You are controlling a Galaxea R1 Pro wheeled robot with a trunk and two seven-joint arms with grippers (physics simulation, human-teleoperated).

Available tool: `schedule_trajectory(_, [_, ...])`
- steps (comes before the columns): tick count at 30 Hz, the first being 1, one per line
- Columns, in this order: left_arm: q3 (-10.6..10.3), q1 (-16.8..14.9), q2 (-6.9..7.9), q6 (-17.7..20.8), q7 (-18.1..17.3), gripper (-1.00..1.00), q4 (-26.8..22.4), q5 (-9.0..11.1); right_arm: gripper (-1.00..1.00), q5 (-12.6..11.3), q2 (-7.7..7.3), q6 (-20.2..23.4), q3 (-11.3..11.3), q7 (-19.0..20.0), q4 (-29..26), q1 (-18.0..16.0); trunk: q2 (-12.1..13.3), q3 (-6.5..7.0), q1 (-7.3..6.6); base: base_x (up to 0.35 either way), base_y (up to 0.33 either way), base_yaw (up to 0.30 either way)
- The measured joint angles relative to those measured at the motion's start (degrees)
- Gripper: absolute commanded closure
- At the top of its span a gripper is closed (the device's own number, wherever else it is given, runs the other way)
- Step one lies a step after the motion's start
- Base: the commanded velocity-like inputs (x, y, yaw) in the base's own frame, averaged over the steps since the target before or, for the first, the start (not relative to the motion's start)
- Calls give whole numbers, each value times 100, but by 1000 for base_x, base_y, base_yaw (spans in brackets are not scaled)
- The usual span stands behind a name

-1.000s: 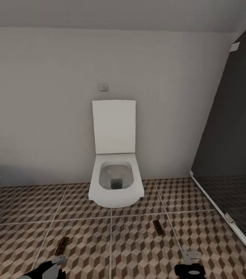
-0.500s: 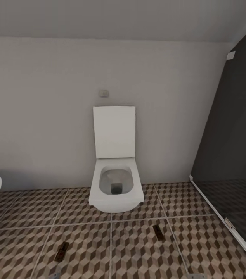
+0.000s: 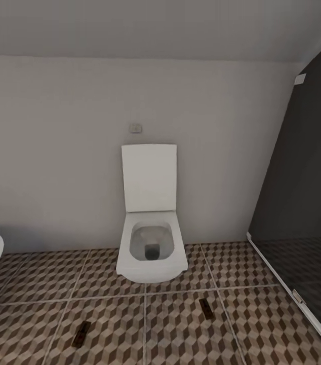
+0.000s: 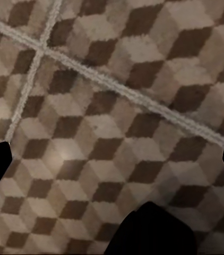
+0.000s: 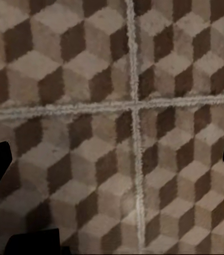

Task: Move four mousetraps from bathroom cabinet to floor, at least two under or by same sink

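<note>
While on floor (image 3: 262,324) | 2 mousetraps (image 3: 206,308) flank toilet (image 3: 151,243) | shower glass (image 3: 302,192) rt

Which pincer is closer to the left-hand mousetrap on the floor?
Probably left: the mousetrap lies on that arm's side. Both the left pincer and the right pincer hang open over bare tiles, away from it.

A square white toilet (image 3: 152,243) stands against the pale wall (image 3: 54,152), its lid raised. A small flush plate (image 3: 135,128) sits above it. A dark glass shower screen (image 3: 302,192) stands to one side.
</note>
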Motion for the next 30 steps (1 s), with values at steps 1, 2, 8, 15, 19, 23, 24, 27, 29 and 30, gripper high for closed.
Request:
schedule_trajectory(1, [0,24,0,-2,0,-100,0,0,-100,0,3,0,0,0,3,29,40,18,-22,0,0,0])
schedule_trajectory(2, [0,47,0,-3,0,-100,-1,-1,-100,0,5,1,0,0,5,59,80,36,-44,0,0,0])
schedule_trajectory(8, [0,217,3,-7,0,-100,-2,-1,-100,-1,12,1,1,0,6,246,321,144,-176,0,0,0])
schedule_trajectory(15, [0,327,8,-3,-1,-100,1,5,-100,-6,13,3,1,0,17,315,602,269,-330,0,0,0])
schedule_trajectory(19, [-1,356,8,-1,-1,-100,4,4,-100,-5,9,3,1,0,20,324,762,341,-417,0,0,0])
schedule_trajectory(23, [-1,371,5,3,0,-100,2,4,-100,-2,7,4,1,0,24,328,923,413,-505,0,0,0])
schedule_trajectory(24, [-1,372,6,4,0,-100,2,5,-100,-2,6,4,1,-1,28,329,963,431,-527,0,0,0])
schedule_trajectory(27, [-1,375,7,6,0,-100,1,7,-100,-1,7,7,1,-1,48,330,1083,485,-593,0,0,0])
schedule_trajectory(29, [-1,379,8,8,0,-100,3,8,-100,-1,6,8,1,-1,58,332,1163,521,-637,0,0,0])
schedule_trajectory(30, [-1,381,6,9,0,-100,2,8,-100,-1,6,9,1,-1,64,336,1203,539,-659,0,0,0])
